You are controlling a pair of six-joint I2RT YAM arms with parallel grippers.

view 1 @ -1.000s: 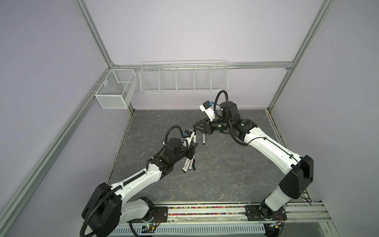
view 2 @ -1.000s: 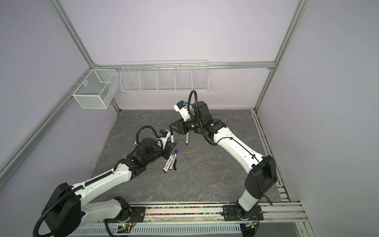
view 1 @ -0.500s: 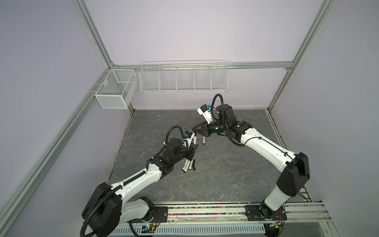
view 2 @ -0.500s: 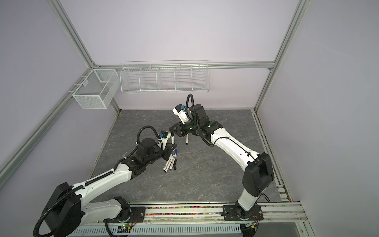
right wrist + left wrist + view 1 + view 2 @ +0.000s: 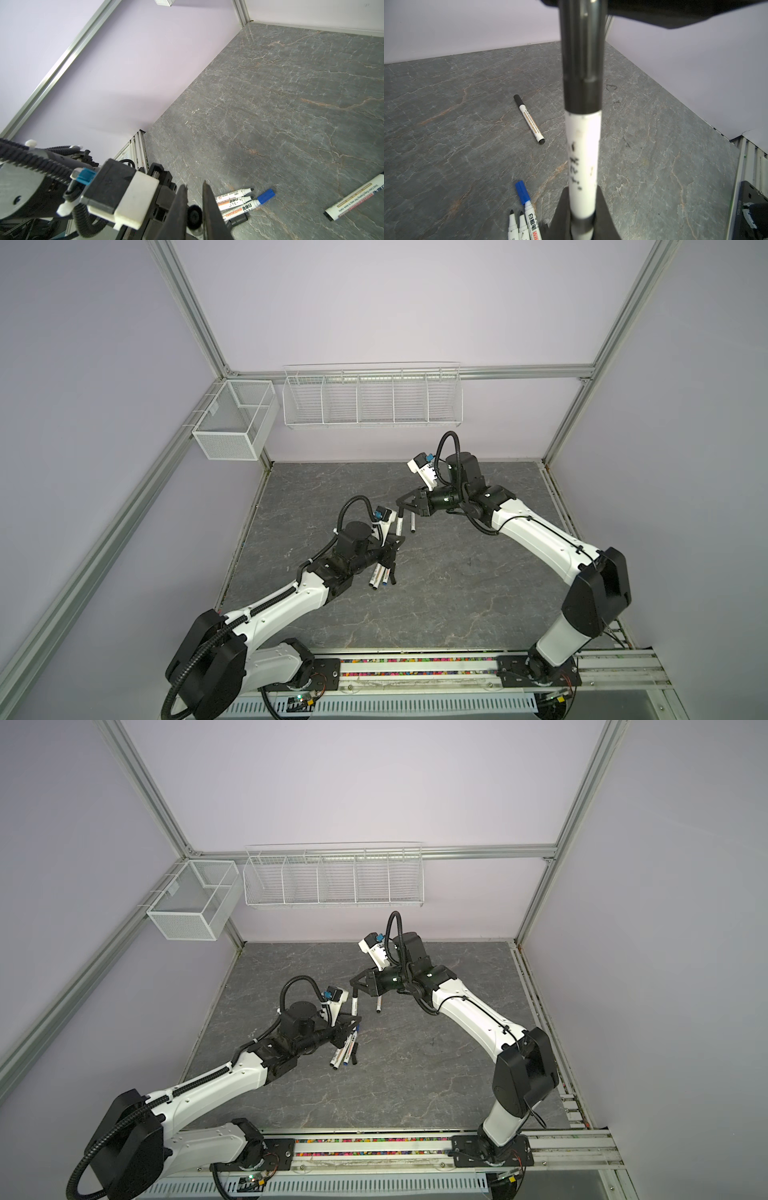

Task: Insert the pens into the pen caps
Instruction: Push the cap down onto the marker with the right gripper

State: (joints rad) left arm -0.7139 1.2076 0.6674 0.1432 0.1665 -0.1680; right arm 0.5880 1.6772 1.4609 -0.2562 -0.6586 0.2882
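My left gripper (image 5: 582, 189) is shut on the lower barrel of a white pen (image 5: 582, 155), holding it upright above the table (image 5: 400, 526). A black pen cap (image 5: 581, 62) sits on the pen's upper end. My right gripper (image 5: 195, 185) is shut on that cap (image 5: 194, 216), seen end-on between its fingers (image 5: 180, 207). In both top views the right gripper (image 5: 400, 505) (image 5: 354, 984) stands directly over the left gripper (image 5: 395, 542) (image 5: 352, 1025). Two uncapped pens (image 5: 234, 197) lie beside a blue-capped pen (image 5: 245, 209). A loose black cap (image 5: 239, 220) lies next to them.
Another black-capped pen (image 5: 529, 119) (image 5: 412, 524) lies alone on the grey table (image 5: 457, 580), just right of the held one. A wire shelf (image 5: 372, 400) hangs on the back wall and a mesh basket (image 5: 232, 423) on the left wall. Aluminium frame posts border the table.
My right gripper has moved down onto the upright pen and closed its fingers on the black cap. The left gripper has stayed put, still holding the pen.
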